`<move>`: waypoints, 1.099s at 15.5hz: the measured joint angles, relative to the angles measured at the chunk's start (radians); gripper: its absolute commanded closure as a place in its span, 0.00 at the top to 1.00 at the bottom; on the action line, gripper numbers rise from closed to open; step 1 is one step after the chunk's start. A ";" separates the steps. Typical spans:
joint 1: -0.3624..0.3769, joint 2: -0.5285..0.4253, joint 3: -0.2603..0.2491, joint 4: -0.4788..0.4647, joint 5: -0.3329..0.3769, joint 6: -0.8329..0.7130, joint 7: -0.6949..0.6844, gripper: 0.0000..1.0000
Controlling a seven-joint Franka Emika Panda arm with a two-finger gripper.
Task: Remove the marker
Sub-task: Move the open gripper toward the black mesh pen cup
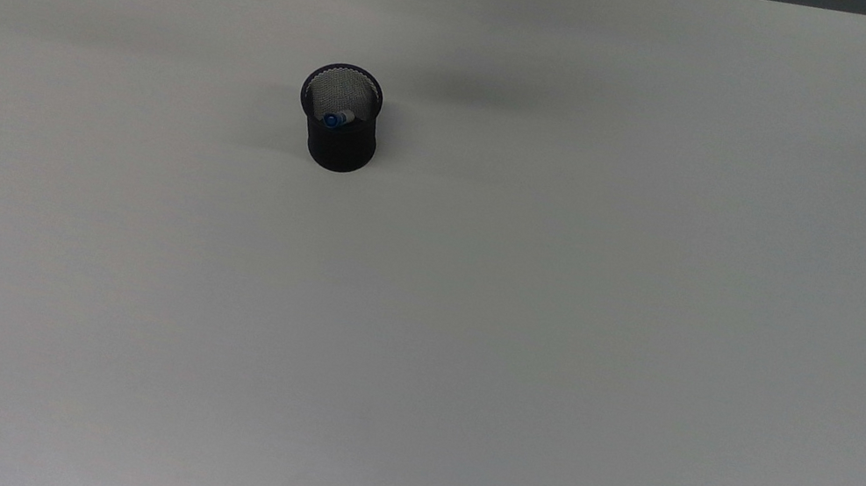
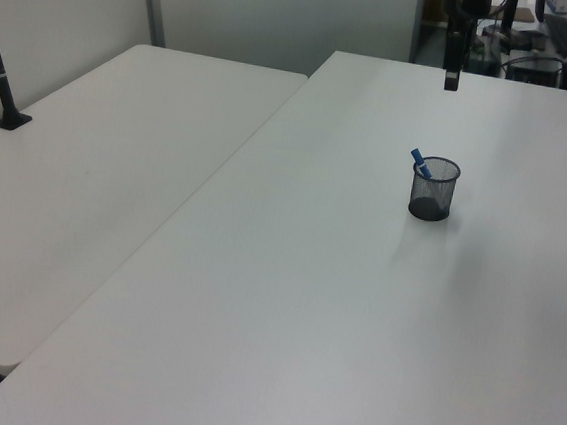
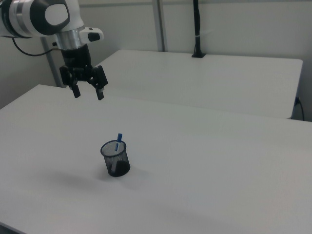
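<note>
Approach step, nothing grasped: gripper (image 3: pixel 88 92) high above table (image 1: pixel 557 345), jaws apart. Marker (image 3: pixel 118 141) upright inside mesh cup (image 3: pixel 116 160), blue tip protruding. Next: centring over tip, descending, closing.

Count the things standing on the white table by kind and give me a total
Marker: 1, standing inside the cup
Black mesh cup: 1
Total: 2
The open gripper hangs above the table, holding nothing.
</note>
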 measured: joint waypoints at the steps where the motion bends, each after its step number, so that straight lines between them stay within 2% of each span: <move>1: 0.000 0.000 0.000 0.000 0.000 0.000 0.000 1.00; 13: -0.001 0.000 0.000 0.003 0.000 0.003 0.000 1.00; 17: -0.022 0.002 -0.002 0.002 0.000 0.011 0.000 1.00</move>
